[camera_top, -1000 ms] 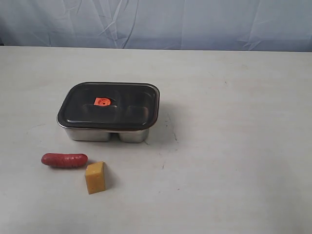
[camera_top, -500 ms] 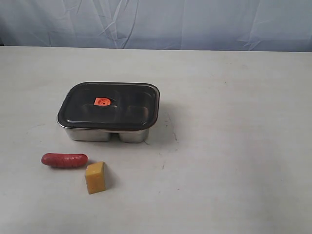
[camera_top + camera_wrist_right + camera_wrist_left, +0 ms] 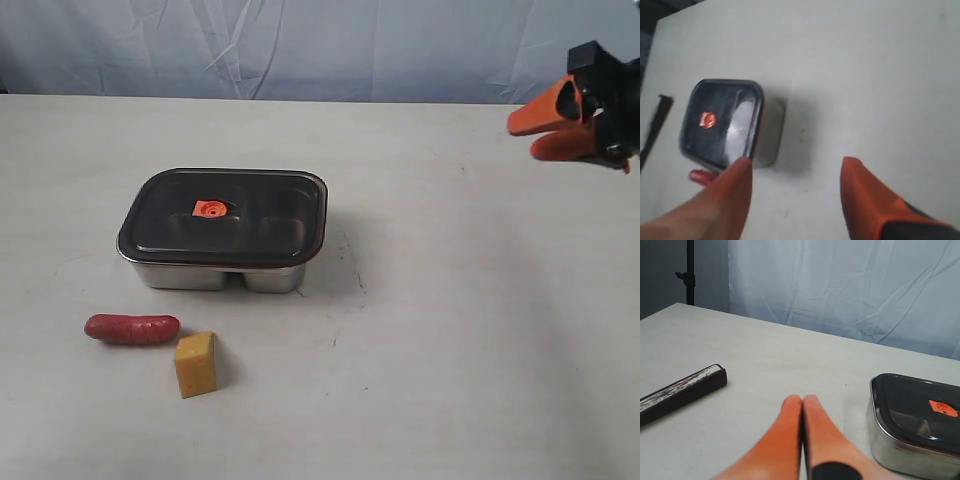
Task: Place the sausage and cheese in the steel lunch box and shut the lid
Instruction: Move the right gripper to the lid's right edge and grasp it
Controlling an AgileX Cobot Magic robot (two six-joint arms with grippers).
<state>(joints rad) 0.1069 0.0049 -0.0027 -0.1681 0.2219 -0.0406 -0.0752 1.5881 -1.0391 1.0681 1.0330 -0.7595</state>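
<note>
The right tool (image 3: 524, 138) hangs in the air over the far right corner of the tabletop (image 3: 450, 300). Its two orange fingers (image 3: 545, 108) are spread wide apart and point toward the left edge, with the black wrist behind them. The left tool (image 3: 801, 400) is held well above the tabletop, its orange fingers pressed flat together, tips touching.

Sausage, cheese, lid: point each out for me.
sausage (image 3: 132, 328), exterior view, middle of its red body.
cheese (image 3: 196, 366), exterior view, front face.
lid (image 3: 265, 215), exterior view, dark top surface.
</note>
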